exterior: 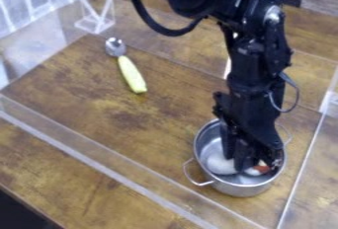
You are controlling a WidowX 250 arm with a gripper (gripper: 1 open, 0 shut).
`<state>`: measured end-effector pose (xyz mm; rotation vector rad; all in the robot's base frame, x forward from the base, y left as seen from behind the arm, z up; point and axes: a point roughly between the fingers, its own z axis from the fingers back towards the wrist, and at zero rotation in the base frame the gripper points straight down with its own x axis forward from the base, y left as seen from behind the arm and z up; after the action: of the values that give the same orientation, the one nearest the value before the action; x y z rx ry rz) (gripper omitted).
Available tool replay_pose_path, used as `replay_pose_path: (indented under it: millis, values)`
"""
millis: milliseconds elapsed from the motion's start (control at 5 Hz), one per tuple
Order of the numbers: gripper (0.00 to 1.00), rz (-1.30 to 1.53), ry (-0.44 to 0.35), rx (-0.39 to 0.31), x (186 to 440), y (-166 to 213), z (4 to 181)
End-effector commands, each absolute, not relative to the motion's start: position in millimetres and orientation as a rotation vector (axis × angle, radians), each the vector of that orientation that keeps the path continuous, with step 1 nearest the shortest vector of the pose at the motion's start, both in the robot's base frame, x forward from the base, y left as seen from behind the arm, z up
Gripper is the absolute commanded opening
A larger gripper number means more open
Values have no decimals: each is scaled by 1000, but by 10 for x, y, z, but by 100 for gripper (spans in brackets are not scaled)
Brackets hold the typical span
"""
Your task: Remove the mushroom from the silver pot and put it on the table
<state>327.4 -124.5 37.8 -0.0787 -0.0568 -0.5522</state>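
Observation:
The silver pot (pixel 208 177) stands on the table (pixel 106 114) at the front right, one loop handle facing the front. The mushroom (pixel 216 158) lies inside it: its white stem shows at the left and a bit of reddish cap at the right, beside the fingers. My gripper (pixel 251 160) reaches straight down into the pot from a dark arm, and its jaws are shut on the mushroom. The arm hides most of the mushroom's middle and the pot's far rim.
A metal spoon with a yellow handle (pixel 129 71) lies on the planks at the back left. A clear acrylic stand (pixel 95 16) sits behind it. Clear acrylic strips (pixel 93 159) run across the front and along the right side of the tabletop.

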Motion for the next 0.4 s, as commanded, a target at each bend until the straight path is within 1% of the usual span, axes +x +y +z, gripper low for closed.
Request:
replay_pose_path:
  millis: [0, 200]
  values:
    - [0, -646, -86, -67, 3356, -1306, 551]
    - [0, -713, -91, -57, 3436, -1333, 590]
